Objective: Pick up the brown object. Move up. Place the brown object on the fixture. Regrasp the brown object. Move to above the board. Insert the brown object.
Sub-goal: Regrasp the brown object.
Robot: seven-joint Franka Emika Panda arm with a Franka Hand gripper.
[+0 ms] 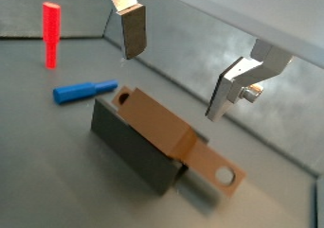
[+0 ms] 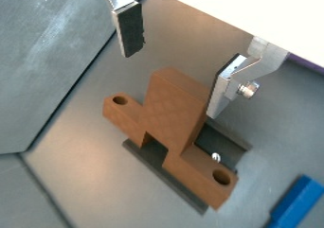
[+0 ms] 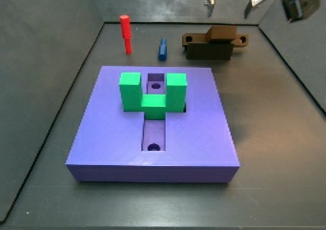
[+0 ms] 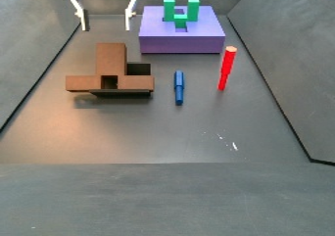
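While the gripper (image 4: pixel 105 11) hangs empty above, jaws apart, the bar (image 4: pixel 108 82) lies across the fixture (image 4: pixel 114 59); blue peg (image 4: pixel 179 85) lies and red peg (image 4: pixel 226 68) stands beside, clear.

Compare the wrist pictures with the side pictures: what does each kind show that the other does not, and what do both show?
Only a wrist view shows the gripper's fingers close up as silver plates, standing apart with nothing between them. Only the side views show the board with its green block. Both kinds show the open gripper above the floor, the brown object lying on the fixture, the red peg and the blue peg.
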